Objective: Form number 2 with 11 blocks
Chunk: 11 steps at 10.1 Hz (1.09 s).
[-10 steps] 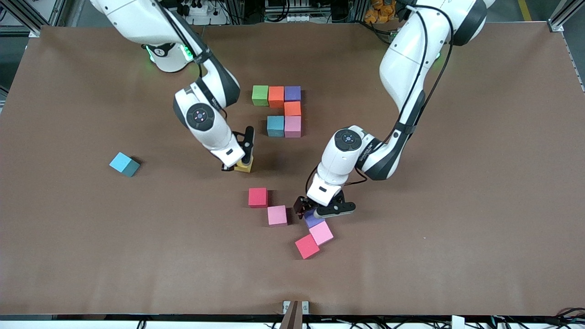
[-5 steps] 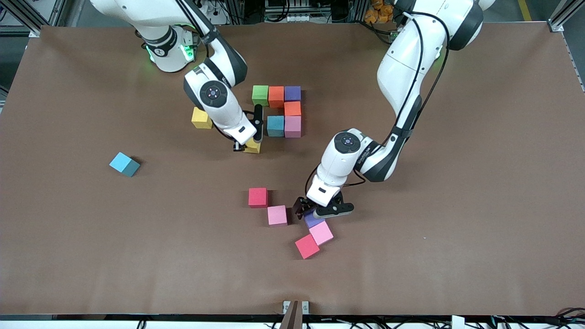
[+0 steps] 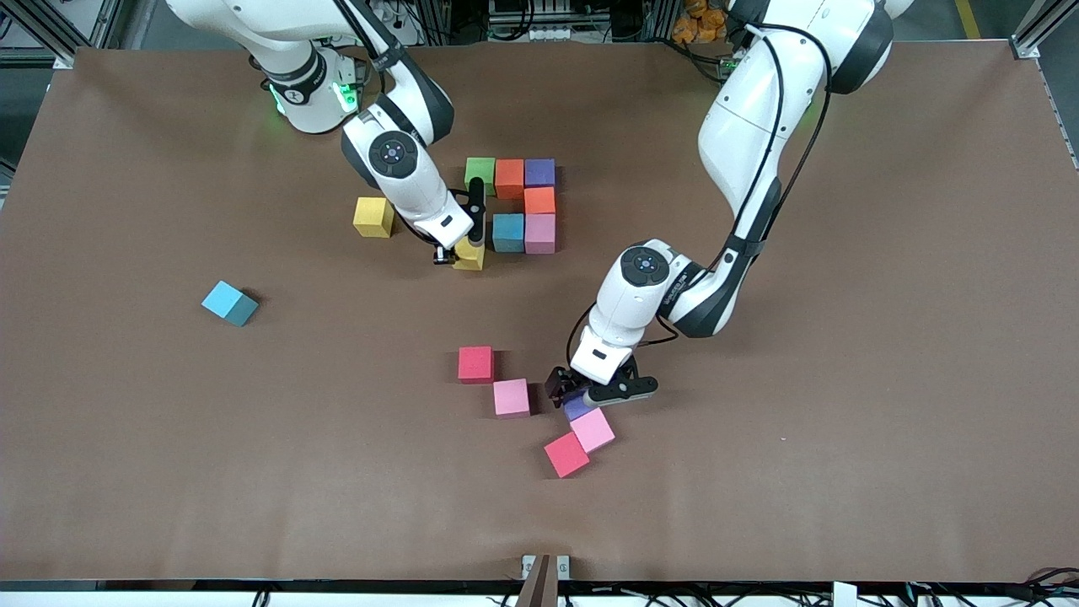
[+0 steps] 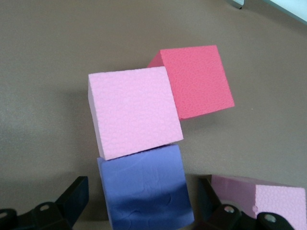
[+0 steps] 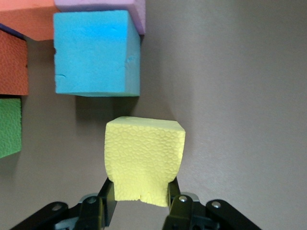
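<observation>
My right pincer grips a yellow block at seven o'clock of the teal block in the unfinished number 2. My left pincer stands spread around the purple block, touching a pink block on the table.

**Brown desk and the cubes lying on it**

The desk carries a joined cluster: green cube, orange cube, purple cube, second orange cube, teal cube and pink cube. Apart lie a yellow cube, a light blue cube, a red cube and another pink cube.
</observation>
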### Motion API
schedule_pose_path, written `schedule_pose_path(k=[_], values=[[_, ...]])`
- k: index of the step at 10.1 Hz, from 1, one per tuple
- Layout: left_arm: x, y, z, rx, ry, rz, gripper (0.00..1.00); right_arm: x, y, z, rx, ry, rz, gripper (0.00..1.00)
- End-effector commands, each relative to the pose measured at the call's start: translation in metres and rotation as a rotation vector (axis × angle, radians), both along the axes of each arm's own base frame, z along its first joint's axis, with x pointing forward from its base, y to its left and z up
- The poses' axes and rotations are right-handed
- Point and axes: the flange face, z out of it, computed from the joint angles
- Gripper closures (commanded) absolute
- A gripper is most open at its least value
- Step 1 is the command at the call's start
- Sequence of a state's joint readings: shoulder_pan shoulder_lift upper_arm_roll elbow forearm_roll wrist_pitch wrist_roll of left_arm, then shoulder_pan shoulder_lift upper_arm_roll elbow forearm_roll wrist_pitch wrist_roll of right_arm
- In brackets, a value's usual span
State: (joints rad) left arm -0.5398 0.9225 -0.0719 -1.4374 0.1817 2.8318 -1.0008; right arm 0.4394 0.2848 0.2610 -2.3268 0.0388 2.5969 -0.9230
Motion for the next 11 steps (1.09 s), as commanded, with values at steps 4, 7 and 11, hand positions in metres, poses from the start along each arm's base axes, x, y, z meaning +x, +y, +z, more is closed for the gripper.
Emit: schedule_pose_path(k=[4, 7, 11], values=[[0.001, -0.001, -0.006, -0.009, 0.000, 0.008, 0.10, -0.026, 0.010, 0.011, 0.020, 0.003, 0.022, 1.00], [0.001, -0.002, -0.006, -0.010, 0.001, 0.008, 0.25, -0.034, 0.010, 0.008, 0.014, 0.011, 0.036, 1.00], [0.002, 0.000, -0.004, -0.012, 0.001, 0.015, 0.65, -0.040, 0.017, 0.008, 0.024, 0.005, 0.050, 1.00]])
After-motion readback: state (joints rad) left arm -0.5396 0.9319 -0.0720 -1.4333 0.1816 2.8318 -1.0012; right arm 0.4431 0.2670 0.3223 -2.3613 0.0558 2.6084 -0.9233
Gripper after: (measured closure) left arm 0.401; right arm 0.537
